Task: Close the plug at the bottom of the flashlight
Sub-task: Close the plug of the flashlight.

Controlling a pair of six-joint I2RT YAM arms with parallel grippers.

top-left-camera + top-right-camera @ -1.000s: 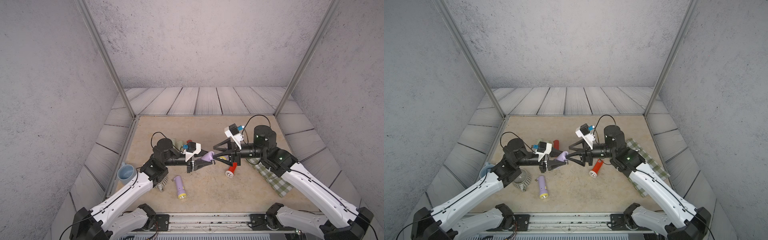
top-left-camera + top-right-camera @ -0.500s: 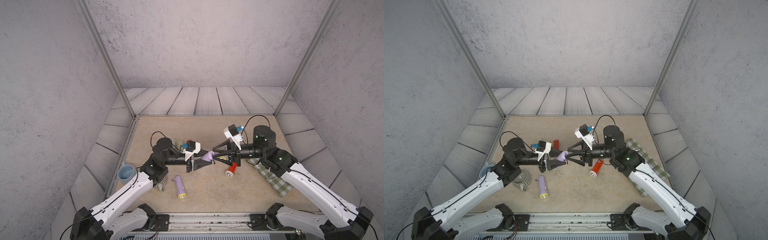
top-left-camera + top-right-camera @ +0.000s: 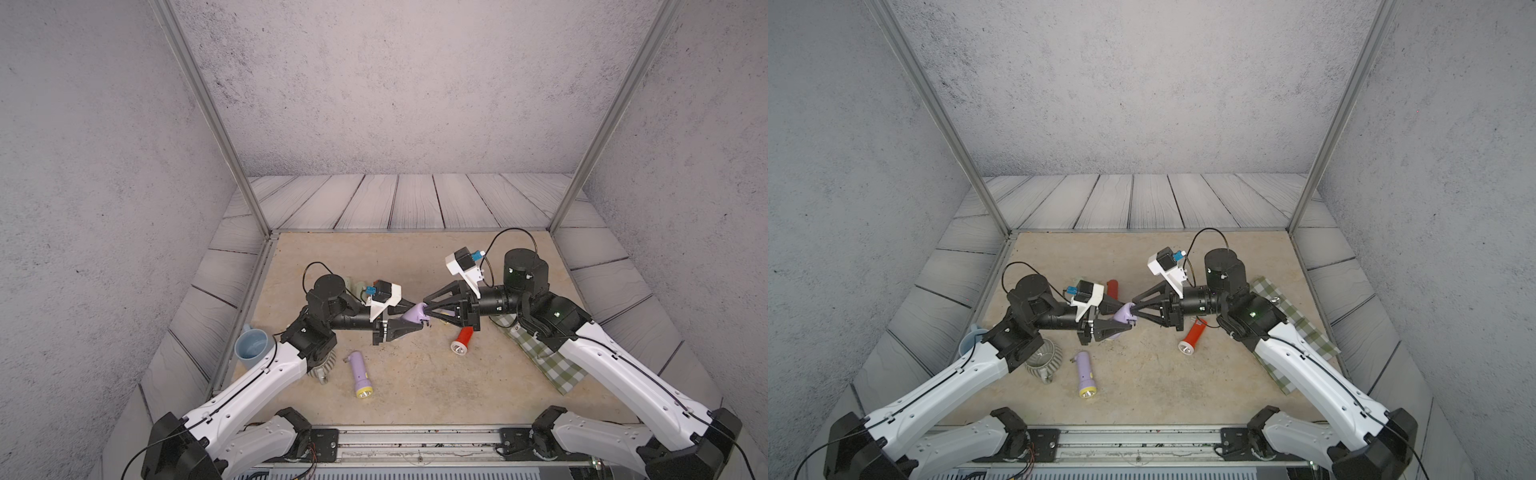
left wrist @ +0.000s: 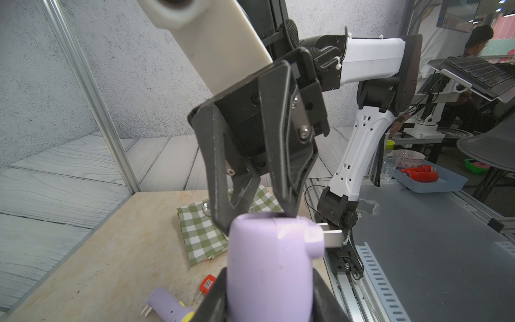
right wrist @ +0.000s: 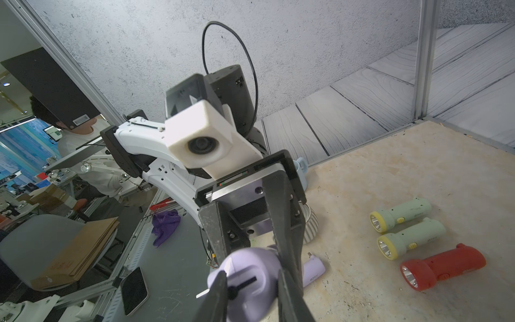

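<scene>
A purple flashlight [image 3: 415, 312] [image 3: 1124, 312] hangs level above the table's middle, with my left gripper [image 3: 409, 319] [image 4: 269, 306] shut on its body. Its bottom end points at my right gripper [image 3: 427, 306] [image 5: 252, 290]. The plug [image 4: 315, 237] is swung out sideways from that end, metal prongs [image 4: 333, 237] showing. My right gripper's two fingers [image 5: 289, 287] straddle the bottom end and are still closing on it; one lies over the plug's hinge slot [image 5: 242, 284]. The flashlight's head is hidden between the left fingers.
On the table lie a second purple flashlight [image 3: 359, 374], a red flashlight [image 3: 461, 340], another red one [image 3: 1112, 286] and two green ones [image 5: 398, 216]. A green checked cloth [image 3: 540, 357] lies under my right arm. A blue cup [image 3: 251, 347] and ribbed grey cup [image 3: 1042, 357] sit by my left arm.
The right gripper's jaws have narrowed from wide apart to partly open, still closing at the flashlight's bottom end. Both arms and the held flashlight have hardly moved.
</scene>
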